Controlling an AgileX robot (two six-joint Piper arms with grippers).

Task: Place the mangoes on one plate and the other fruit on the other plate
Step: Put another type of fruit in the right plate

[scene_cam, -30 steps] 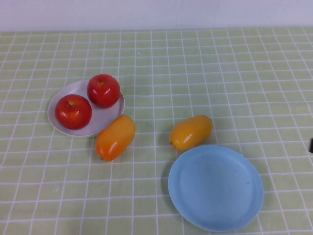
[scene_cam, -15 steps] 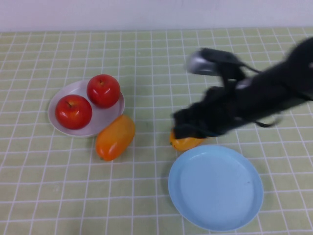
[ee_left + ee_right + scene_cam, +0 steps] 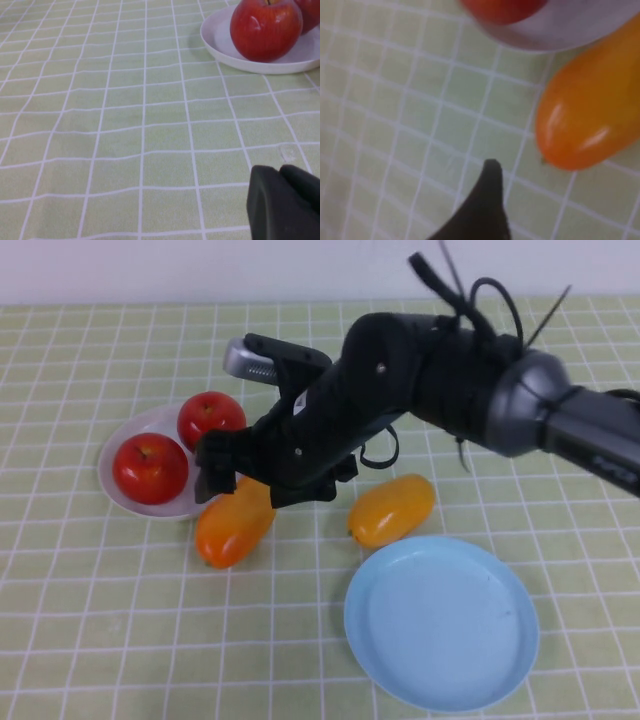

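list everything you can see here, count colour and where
apples: 2, red, both on the white plate, left side
white plate: 1, white, left of centre
mangoes: 2, orange-yellow, on the cloth; one touching the white plate's rim, one just beyond the blue plate
blue plate: 1, light blue, near right, nothing on it
tablecloth: 1, green with white grid
right gripper: 1, black, open, above the mango by the white plate
left gripper: 1, black, shut, low over the cloth near the white plate
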